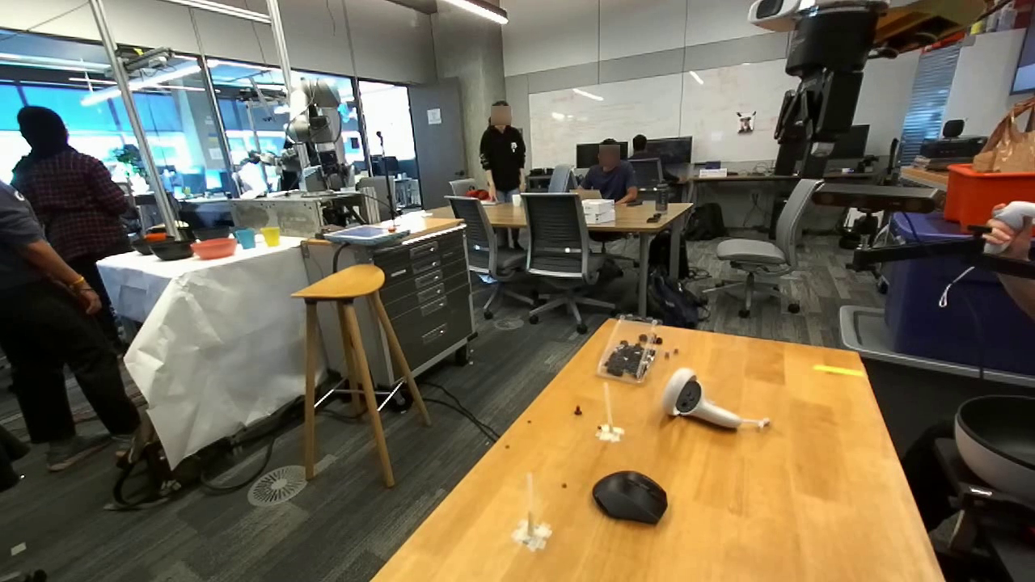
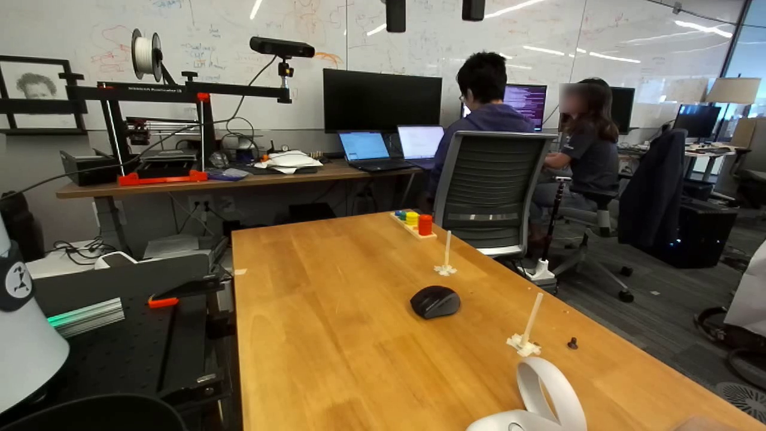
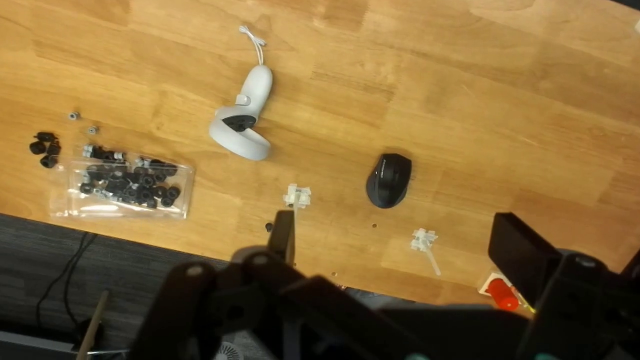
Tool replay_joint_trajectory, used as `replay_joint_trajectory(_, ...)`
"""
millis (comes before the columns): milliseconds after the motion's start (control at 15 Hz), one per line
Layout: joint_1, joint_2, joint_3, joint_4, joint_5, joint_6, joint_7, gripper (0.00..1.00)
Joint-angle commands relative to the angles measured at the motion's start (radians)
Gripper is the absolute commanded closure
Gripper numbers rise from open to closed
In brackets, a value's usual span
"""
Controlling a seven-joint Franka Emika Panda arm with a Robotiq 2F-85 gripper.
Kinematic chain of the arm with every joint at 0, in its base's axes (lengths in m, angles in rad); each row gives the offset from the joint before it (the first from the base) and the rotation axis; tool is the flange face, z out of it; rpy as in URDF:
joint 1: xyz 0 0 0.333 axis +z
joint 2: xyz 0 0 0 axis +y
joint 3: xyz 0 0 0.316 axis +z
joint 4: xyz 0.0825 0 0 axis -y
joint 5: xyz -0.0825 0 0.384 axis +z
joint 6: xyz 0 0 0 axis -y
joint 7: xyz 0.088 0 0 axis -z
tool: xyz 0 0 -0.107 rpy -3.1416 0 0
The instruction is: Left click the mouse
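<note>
Your gripper point(image 3: 397, 227) hangs high over the table point(image 1: 776, 485), its fingers point(image 3: 520, 250) spread wide with nothing between them; bring them together first, so one narrow tip does the pressing. Below, the mouse point(image 3: 389, 181) lies flat on the table. I cannot tell for certain which end takes the click, so settle that before you line up on its left side. Come down straight and slowly, and ease off once it gives: a slanted push would probably slide it. Near it, two thin pale sticks point(image 2: 532, 320) rise from the table, so steer your approach clear of them. Farther off, the white controller point(image 3: 254, 100) and the clear tray point(image 3: 107, 209) of dark bits point(image 3: 132, 187) should not hamper you.
</note>
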Motion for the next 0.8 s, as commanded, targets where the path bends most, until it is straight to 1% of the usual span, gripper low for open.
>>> replay_joint_trajectory(0, 0.007, 0.018, 0.048, -0.062, 0.009, 0.109, 0.022, 0.00)
replay_joint_trajectory(267, 0.032, 0.063, 0.103, -0.125, 0.017, 0.218, 0.061, 0.00)
replay_joint_trajectory(333, 0.037, 0.075, 0.117, -0.139, 0.017, 0.243, 0.070, 0.25)
replay_joint_trajectory(400, 0.042, 0.086, 0.132, -0.154, 0.013, 0.273, 0.081, 0.26)
replay_joint_trajectory(667, 0.049, 0.137, 0.180, -0.212, -0.003, 0.390, 0.133, 0.58)
replay_joint_trajectory(733, 0.048, 0.149, 0.189, -0.223, -0.008, 0.415, 0.142, 0.65)
